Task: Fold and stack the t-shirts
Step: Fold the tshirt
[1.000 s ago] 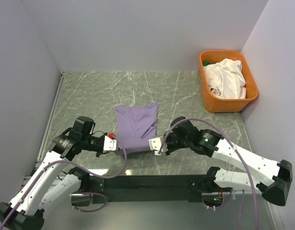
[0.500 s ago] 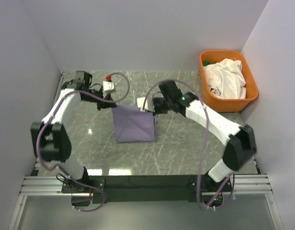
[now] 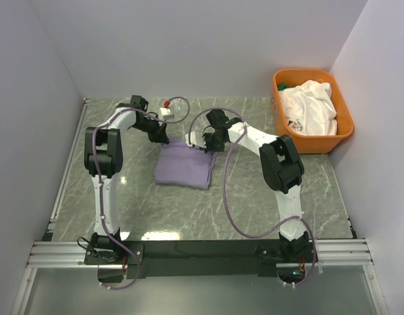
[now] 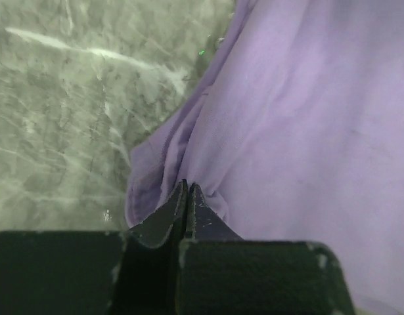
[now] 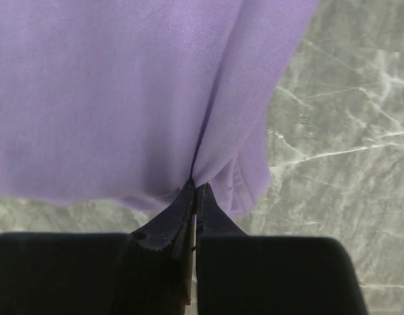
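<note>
- Two grippers are in use: the left gripper (image 4: pixel 187 197) and the right gripper (image 5: pixel 194 193) each have their jaws pressed together on a pinch of the lavender t-shirt (image 3: pixel 182 169).
- The lavender t-shirt lies mid-table (image 3: pixel 274 190), nearer the far edge than the near edge. We see the pinches at its far-left and far-right corners.
- The white t-shirt (image 3: pixel 311 105) sits crumpled in the orange tub (image 3: pixel 285 143) at the far right corner of the table, well apart from both grippers.
- We judge the step in hand to be laying down a fold, with the held edge going onto the shirt's far edge.
- To do it well:
  - keep the cloth taut between the two pinches
  - set both corners down level and line them up with the layer beneath
  - part both sets of jaws together
  - lift straight up so nothing drags
- We cannot tell how many layers each pinch holds, or whether the held corners touch the table.
- The top view does not show the fingertips themselves.
- The wrist views cut off most of the shirt, and we see no sleeves or collar anywhere.
- The tub wall hides part of the white t-shirt.
</note>
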